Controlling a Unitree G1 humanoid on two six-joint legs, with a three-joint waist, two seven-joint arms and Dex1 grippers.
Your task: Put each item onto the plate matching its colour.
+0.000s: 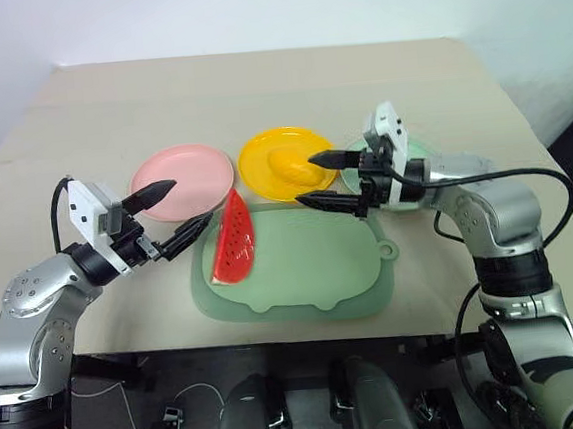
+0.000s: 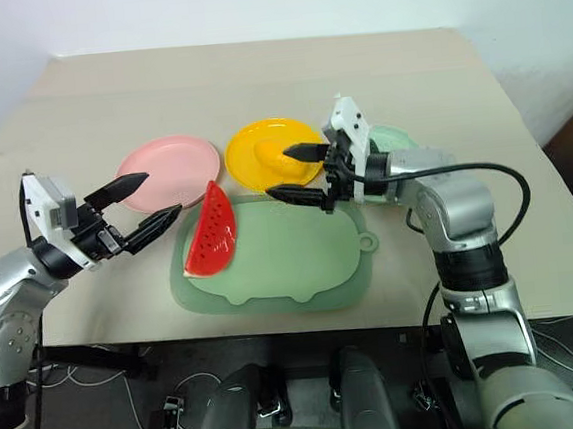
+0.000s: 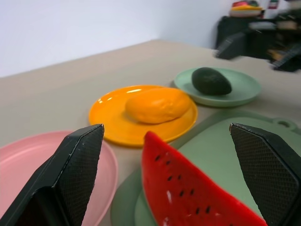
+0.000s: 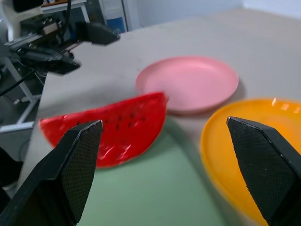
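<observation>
The left gripper (image 1: 172, 216) hangs above the counter (image 1: 255, 87) with its jaws spread wide and nothing between them, pointing toward the near edge of the pink plate (image 1: 182, 181) and the watermelon wedge (image 1: 233, 241). The right gripper (image 1: 328, 180) is likewise gaping and empty, held above the far edge of the light green mat (image 1: 301, 268), just in front of the yellow plate (image 1: 286, 162), its jaws pointing toward the robot's left. The watermelon wedge lies on the left end of the mat, red face up and rind down, its far tip reaching close to the gap between the pink and yellow plates; it touches neither gripper. The pink plate, bare, sits on the counter just beyond the mat's left corner. The yellow plate is beside it toward the right and carries the yellow-orange mango (image 1: 296, 163) near its middle. Farther right, partly hidden behind the right gripper in the head views, is the mint green plate (image 3: 244, 89); the left wrist view shows the dark green avocado (image 3: 211, 81) resting on it. The three plates stand in a row along the mat's far side, close together.
</observation>
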